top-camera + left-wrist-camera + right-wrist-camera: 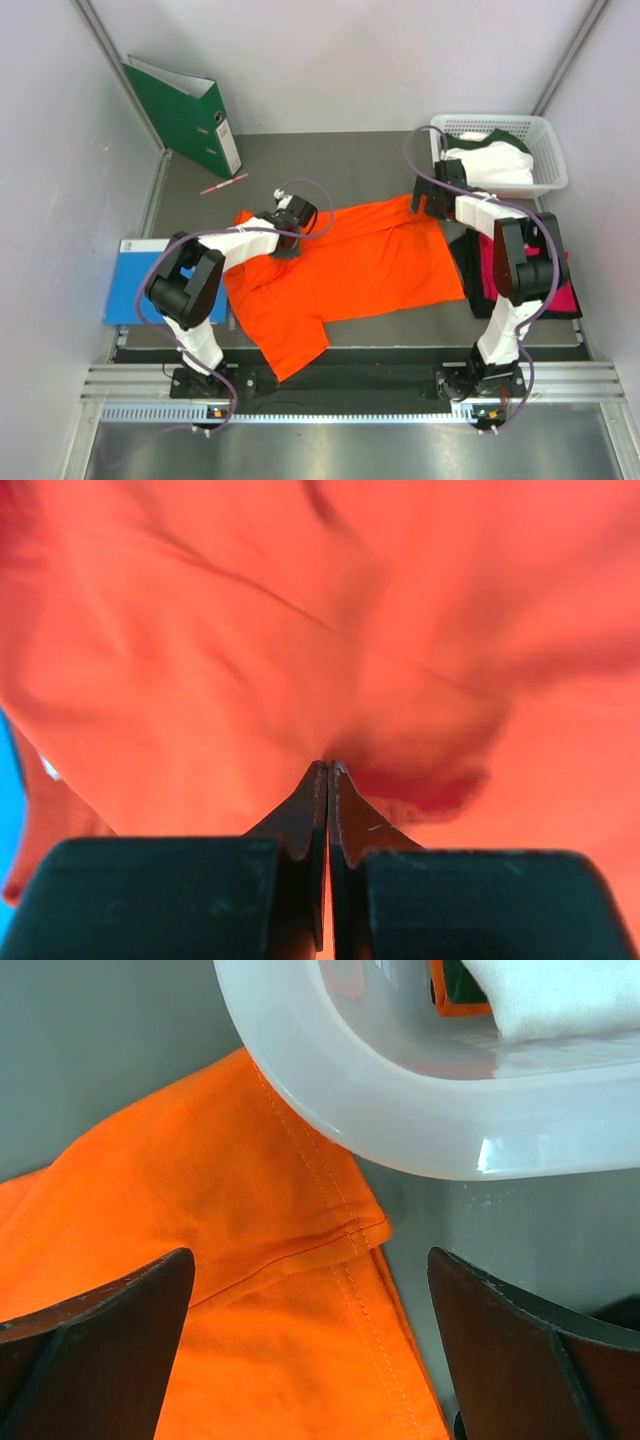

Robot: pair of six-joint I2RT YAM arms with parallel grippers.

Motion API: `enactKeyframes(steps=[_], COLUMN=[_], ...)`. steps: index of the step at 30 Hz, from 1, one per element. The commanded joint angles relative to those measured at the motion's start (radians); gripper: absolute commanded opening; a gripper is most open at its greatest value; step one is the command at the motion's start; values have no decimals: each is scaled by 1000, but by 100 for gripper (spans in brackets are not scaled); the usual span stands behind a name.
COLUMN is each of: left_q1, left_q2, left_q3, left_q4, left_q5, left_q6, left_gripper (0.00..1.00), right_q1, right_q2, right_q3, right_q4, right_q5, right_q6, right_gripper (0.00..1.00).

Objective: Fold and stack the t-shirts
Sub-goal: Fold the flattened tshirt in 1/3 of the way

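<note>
The orange t-shirt (350, 265) lies spread across the middle of the table. My left gripper (288, 240) is at its far left part; in the left wrist view it (329, 765) is shut, with orange cloth (300, 630) bunched at its tips. My right gripper (422, 203) is open over the shirt's far right corner; its fingers (310, 1260) stand either side of the stitched hem (340, 1235). The white t-shirt with green trim (495, 160) lies in the basket. The magenta t-shirt (565, 298) and the black t-shirt (465, 250) lie at the right, partly under the right arm.
A white plastic basket (555, 150) stands at the back right; its rim (400, 1110) is just beyond the right fingers. A green ring binder (185, 115) leans at the back left, a red pen (223, 184) near it. A blue folder (125, 280) lies at the left edge.
</note>
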Motion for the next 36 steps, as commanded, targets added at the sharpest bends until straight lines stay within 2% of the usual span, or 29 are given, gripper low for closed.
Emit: enactKeyframes(steps=[1,7,10,11,13,17,23,24,26,27,28,29,31,36], left_q1=[-82,-158,-158,-155,-119,36,209,225,260,268,274,280,282,282], left_q2=[-97,-116,-146,-153,-166,-143,-12,8,65,82,115,131,171,219], left_q3=[-24,-24,-29,-14,3,61,181,200,243,256,284,296,324,345], left_q4=[10,-37,-69,-85,-102,-88,-103,-105,-103,-102,-100,-103,-100,-109], left_q5=[7,16,-74,-144,-171,-145,-108,-103,-80,-73,-66,-71,-66,-102], left_q6=[-62,-79,-83,-86,-76,-33,-4,-4,-3,-3,-1,-1,0,2], left_gripper=[0,0,0,0,0,0,0,11,25,36,56,62,70,71], right_q1=[6,6,5,5,6,6,18,20,18,20,20,20,20,20], right_q2=[-19,-22,-30,-33,-50,-70,-62,-48,-35,-28,-27,-28,-30,-24], right_q3=[-5,-5,-7,-8,-14,-19,-2,4,21,24,21,20,15,24], right_q4=[29,34,37,40,52,65,68,62,45,43,45,48,49,48], right_q5=[4,5,8,10,2,-9,-22,-24,-24,-26,-26,-27,-29,-29], right_q6=[10,12,9,9,4,-4,-14,-14,-16,-18,-16,-14,-16,-21], right_gripper=[100,100,100,100,99,100,100,100,100,100,100,100,100,100])
